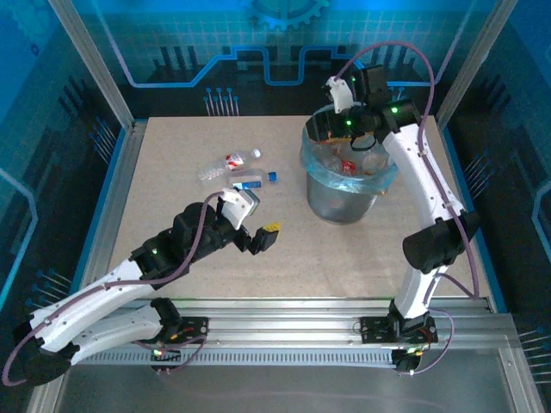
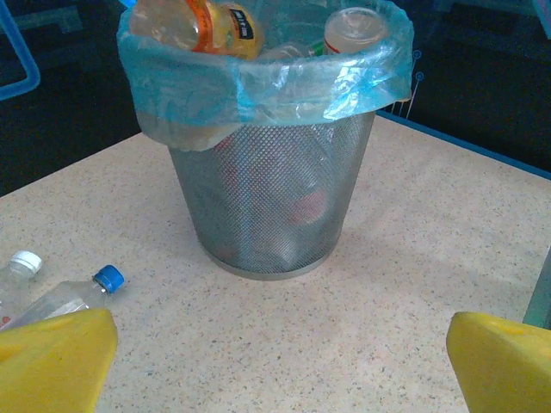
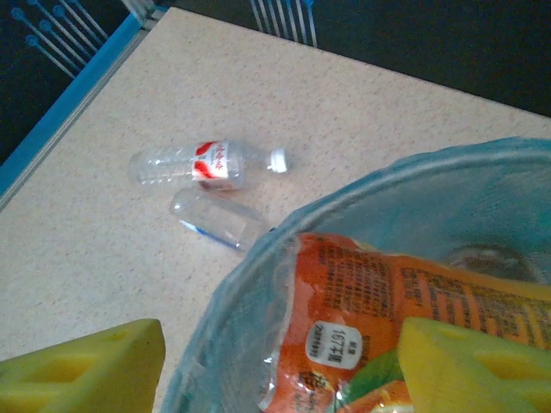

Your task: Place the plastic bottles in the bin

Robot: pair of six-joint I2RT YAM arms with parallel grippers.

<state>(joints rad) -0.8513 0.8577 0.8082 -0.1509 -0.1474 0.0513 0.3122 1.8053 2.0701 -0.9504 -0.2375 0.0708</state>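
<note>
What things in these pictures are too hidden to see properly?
- Left wrist view: the blue-capped bottle is partly behind a yellow finger of the left tool; the white-capped bottle is cut by the left edge.
- Left wrist view: whatever lies low in the bin is blurred by its mesh wall.
- Right wrist view: the orange-label bottle runs under a yellow finger of the right tool and off the bottom edge.

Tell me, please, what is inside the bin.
A blue bag lines the bin. Near its top lie an orange-labelled bottle and a second bottle. Reddish shapes show faintly through the mesh lower down; the bag and those bottles cover the rest.
</note>
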